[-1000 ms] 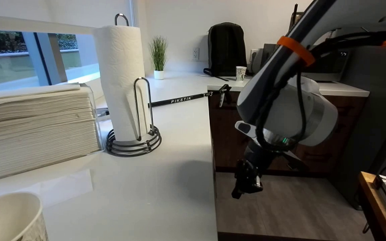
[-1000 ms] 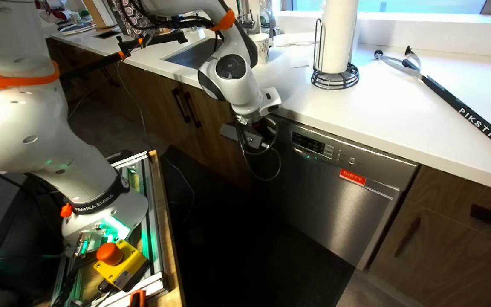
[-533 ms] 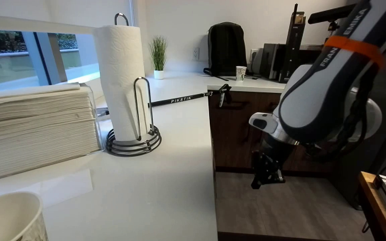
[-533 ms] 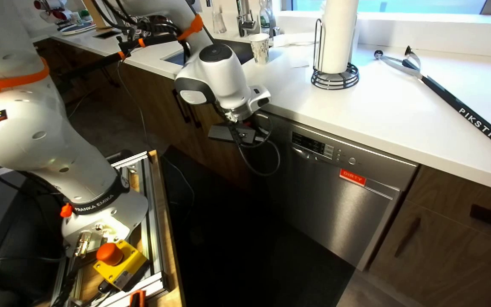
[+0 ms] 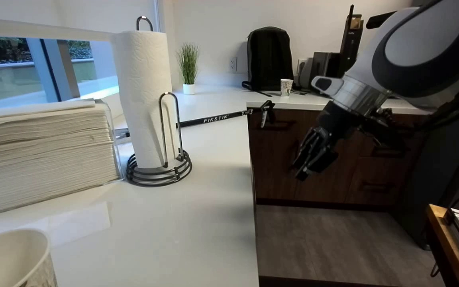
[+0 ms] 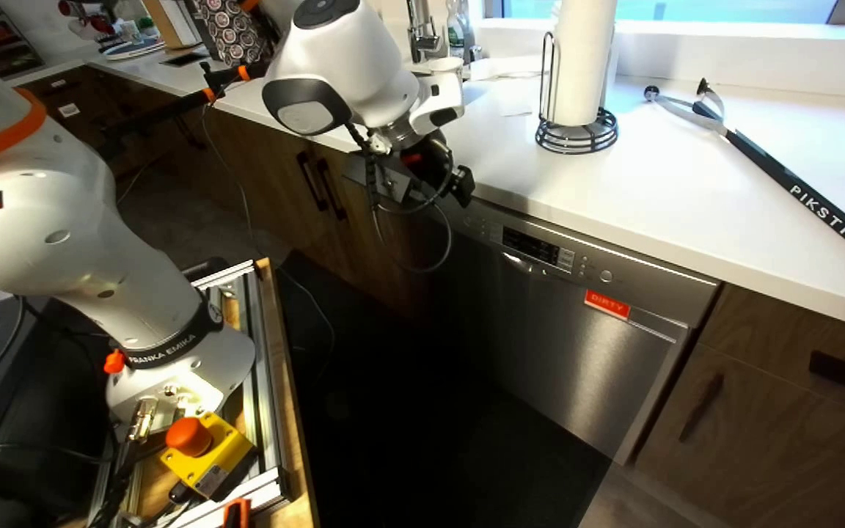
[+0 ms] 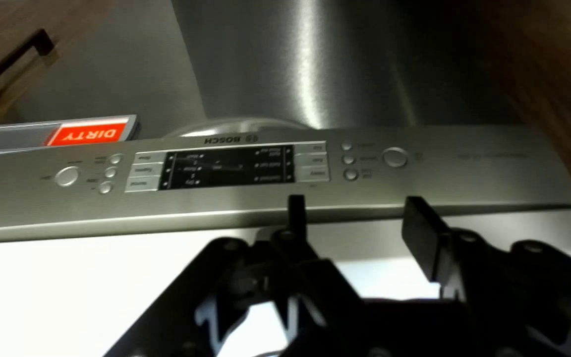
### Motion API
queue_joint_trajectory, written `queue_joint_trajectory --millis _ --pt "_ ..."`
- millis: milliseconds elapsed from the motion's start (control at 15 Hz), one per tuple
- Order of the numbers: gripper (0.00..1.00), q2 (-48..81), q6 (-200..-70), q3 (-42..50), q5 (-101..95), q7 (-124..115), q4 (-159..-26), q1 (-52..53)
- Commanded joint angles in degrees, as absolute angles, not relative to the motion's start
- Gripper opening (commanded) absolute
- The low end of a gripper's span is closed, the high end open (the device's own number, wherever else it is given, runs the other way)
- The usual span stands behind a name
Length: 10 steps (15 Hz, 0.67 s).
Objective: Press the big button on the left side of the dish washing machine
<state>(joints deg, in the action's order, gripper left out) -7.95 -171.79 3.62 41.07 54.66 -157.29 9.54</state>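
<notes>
1. Hanging slanted from the white-and-black robot arm (image 5: 416,44), the black two-fingered gripper (image 7: 355,213) points down near the front edge of the glossy white desk (image 6: 657,191); its jaws are released, standing parted with a gap between them;
2. Beneath the desk sits the rectangular brushed-steel dishwasher (image 6: 562,337); its silver control panel (image 7: 246,198) shows upside down in the wrist view, with a black rectangular display (image 7: 231,166) near the middle;
3. The big round silver button (image 7: 395,157) on the dishwasher's left side stands to the display's right in that inverted view, past a column of three small round silver buttons (image 7: 348,159); it shows beyond the jaws, apart from them;
4. A matching round silver button (image 7: 67,176) sits toward the panel's opposite end; a red rectangular label (image 7: 87,134) reading DIRTY is on the dishwasher just below the panel;
5. In both exterior views, a white paper towel roll (image 6: 584,66) stands upright on the desk in a black wire holder (image 6: 576,148); near it lies a long black PIKSTIK reacher (image 6: 774,170);
6. In an exterior view, a thick stack of folded white paper towels (image 5: 42,159) is beside the roll; farther off, a black backpack (image 5: 270,57) stands upright near a patterned paper cup (image 5: 286,87).
</notes>
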Motion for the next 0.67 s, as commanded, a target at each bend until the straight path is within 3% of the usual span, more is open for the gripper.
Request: queue_joint_trajectory --millis 0,133,333,400,600 --pt "0.87 -15.3 -166.0 0.2 31.9 39.0 -157.4 -0.2" --pt "0.99 -22.5 -160.3 -1.3 28.2 30.8 -159.0 -4.4" --pt "1.00 -31.5 -148.0 8.3 29.8 30.2 -156.9 3.2" --pt "1.00 -24.2 -154.6 7.0 26.7 30.3 -156.3 2.4" --pt "1.00 -31.3 -149.4 10.2 27.2 29.6 -156.2 4.7"
